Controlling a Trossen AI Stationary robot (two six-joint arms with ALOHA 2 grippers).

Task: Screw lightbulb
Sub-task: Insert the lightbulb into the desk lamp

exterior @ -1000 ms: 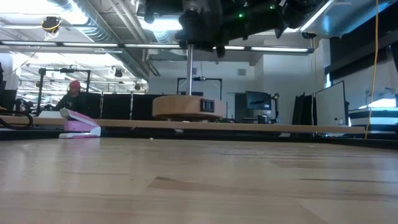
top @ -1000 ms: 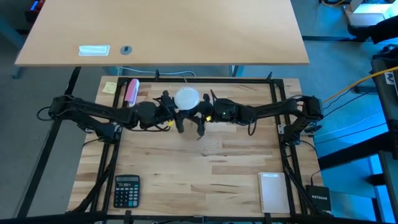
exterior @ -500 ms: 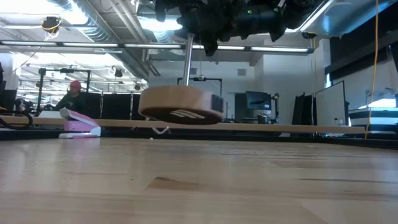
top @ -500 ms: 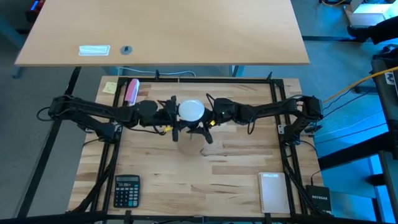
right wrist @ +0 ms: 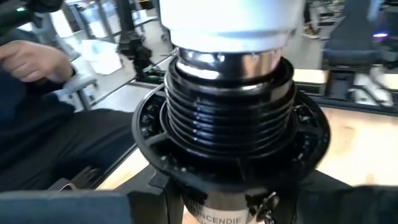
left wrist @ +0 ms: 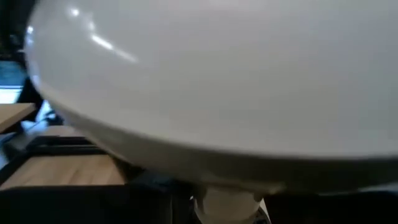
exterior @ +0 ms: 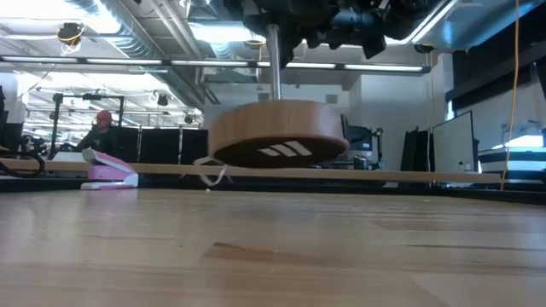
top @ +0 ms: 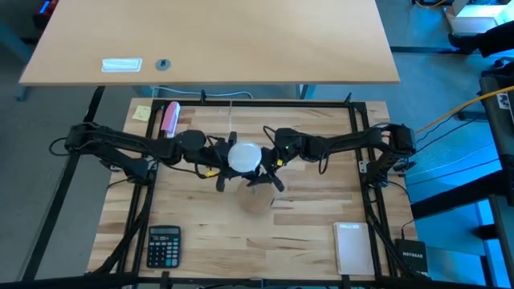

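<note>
A lamp hangs in the air over the table's middle. It has a round wooden disc (exterior: 277, 141), a thin metal rod (exterior: 273, 64) and a black ribbed socket (right wrist: 230, 124). The white lightbulb (top: 245, 156) stands in the socket, its metal screw base (right wrist: 227, 59) showing above the rim. My left gripper (top: 228, 160) reaches it from the table's left and my right gripper (top: 263, 164) from the right; both are shut on it. In the high view the disc (top: 257, 199) shows faintly below the bulb, toward the near edge. My left gripper is on the lightbulb, coming level from the table's left. The globe (left wrist: 211, 81) fills its wrist view, and only the bulb's neck (left wrist: 227, 202) shows below it, so the place of contact is hidden. My right gripper holds the lamp just below the ribbed socket, at the labelled collar (right wrist: 217, 208). It comes about level from the table's right, with dark fingers on either side. The lamp is lifted clear of the table and tilted, its disc's underside (exterior: 277, 153) turned toward the near edge.
A pink stapler (top: 169, 118) and a yellow note (top: 142, 112) lie at the far left. A calculator (top: 164, 245) lies near left and a notebook (top: 349, 247) near right. A second table (top: 209, 40) stands beyond the far edge. A person's hand (right wrist: 25, 59) shows in the room behind.
Both grippers have swung toward the table's near edge, carrying the lamp with them. The bulb now sits nearer the table's middle. The disc has come toward the near edge and tipped, so its underside now shows in the low view.
</note>
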